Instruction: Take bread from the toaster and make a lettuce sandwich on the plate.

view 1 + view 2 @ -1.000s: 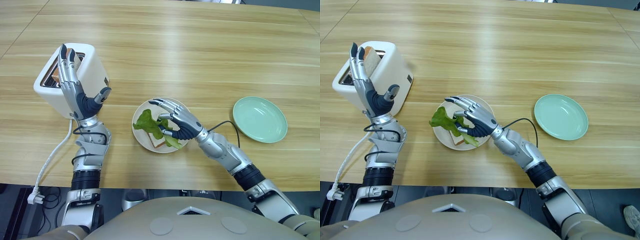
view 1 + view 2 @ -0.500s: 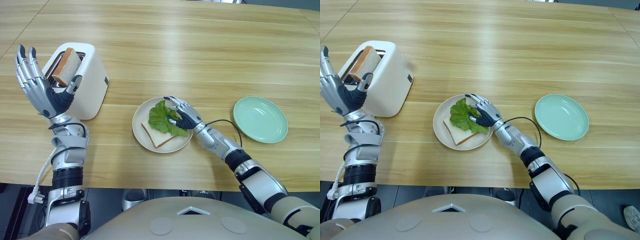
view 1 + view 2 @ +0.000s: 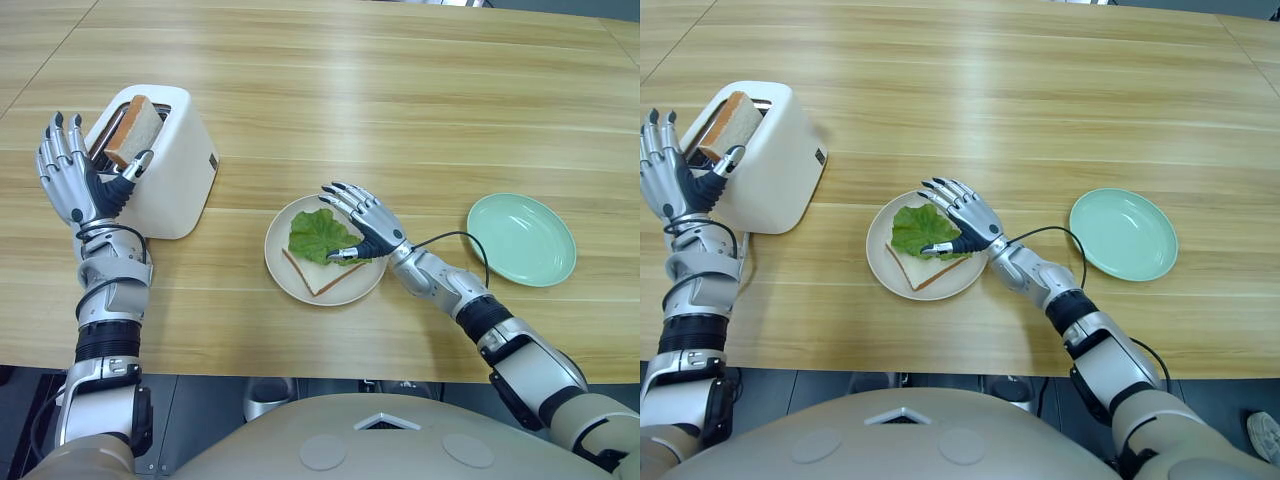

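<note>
Fingers (image 3: pixel 60 150): we find both sets spread and holding nothing. The left hand (image 3: pixel 78 185) stands upright just beside the toaster (image 3: pixel 175 165). The right hand (image 3: pixel 368 218) is over the right edge of the plate (image 3: pixel 275 265), thumb tip at the lettuce (image 3: pixel 315 232).
Table (image 3: pixel 400 100): light wood, carrying everything.
Toaster: white, at our left, with a bread slice (image 3: pixel 135 130) standing up from its slot.
Green plate (image 3: pixel 520 240): far right, well apart.
Plate: cream, centre.
Second slice (image 3: pixel 325 280): flat on the plate.
Lettuce: lying on that slice.

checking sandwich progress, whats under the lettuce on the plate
A slice of bread lies under the lettuce, on the plate; its lower corner and edges show past the leaf. The bread's middle is covered, so anything between them cannot be seen.
</note>
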{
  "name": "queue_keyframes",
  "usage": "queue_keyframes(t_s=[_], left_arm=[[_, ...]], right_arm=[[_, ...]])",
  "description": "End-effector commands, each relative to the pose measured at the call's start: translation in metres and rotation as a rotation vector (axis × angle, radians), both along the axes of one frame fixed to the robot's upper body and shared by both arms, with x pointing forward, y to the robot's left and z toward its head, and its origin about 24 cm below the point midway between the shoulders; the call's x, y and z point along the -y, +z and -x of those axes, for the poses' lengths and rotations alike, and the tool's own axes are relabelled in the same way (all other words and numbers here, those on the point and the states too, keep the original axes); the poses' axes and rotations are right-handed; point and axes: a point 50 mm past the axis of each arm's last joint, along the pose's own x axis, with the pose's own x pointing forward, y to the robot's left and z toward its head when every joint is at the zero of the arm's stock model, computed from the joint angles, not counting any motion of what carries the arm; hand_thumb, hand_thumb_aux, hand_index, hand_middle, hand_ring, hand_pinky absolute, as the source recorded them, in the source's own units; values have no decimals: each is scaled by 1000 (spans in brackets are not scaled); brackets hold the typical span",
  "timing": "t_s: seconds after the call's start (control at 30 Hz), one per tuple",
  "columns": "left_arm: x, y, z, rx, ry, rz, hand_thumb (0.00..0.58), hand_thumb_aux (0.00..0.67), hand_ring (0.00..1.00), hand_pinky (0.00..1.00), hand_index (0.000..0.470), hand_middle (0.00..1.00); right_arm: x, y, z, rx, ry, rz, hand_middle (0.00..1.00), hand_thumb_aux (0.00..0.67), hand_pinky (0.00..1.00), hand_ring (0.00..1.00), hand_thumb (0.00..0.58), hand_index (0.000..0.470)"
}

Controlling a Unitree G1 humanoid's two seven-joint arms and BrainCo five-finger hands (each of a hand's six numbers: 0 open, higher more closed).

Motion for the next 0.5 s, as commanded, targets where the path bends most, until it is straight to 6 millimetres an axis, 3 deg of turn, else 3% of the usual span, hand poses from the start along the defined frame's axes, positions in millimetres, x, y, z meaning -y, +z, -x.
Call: queue_keyframes(t_s=[0.03,0.07,0.1,0.13,0.17,0.2,0.27,0.3,0.33,0.5], left_arm=[[0,-6,-3,-78,-22,-8,0,0,0,0,0,0],[1,-7,-4,-91,-29,-11,18,11,0,0,7,0],[1,-8,-4,-100,-36,-9,194,123,0,0,85,0],[1,-9,-5,-111,-41,-4,408,305,0,0,209,0],[1,-10,-5,-119,-47,4,408,305,0,0,209,0],[1,-11,-5,-122,-51,13,580,670,0,0,460,0],[1,-11,-5,-119,-66,32,580,670,0,0,460,0],[1,-10,-5,-119,-74,41,580,670,937,937,460,937],[1,-10,-6,-119,-80,48,580,670,1000,1000,460,1000],[-1,-5,-5,-70,-97,91,580,670,1000,1000,460,1000]], right_arm=[[4,16,3,64,-9,-31,0,0,0,0,0,0],[3,21,4,77,-8,-45,0,0,0,0,0,0],[3,26,5,94,-7,-61,0,0,0,0,0,0],[3,31,6,107,-5,-76,0,0,0,0,0,0],[3,35,7,120,-2,-91,0,0,0,0,0,0],[2,39,9,131,3,-106,0,0,0,0,0,0],[2,45,13,145,11,-136,0,0,0,0,0,0],[2,48,15,150,14,-152,0,0,0,0,0,0],[2,51,17,156,14,-171,0,0,0,0,0,0],[7,61,19,165,-2,-268,0,0,0,0,0,0]])
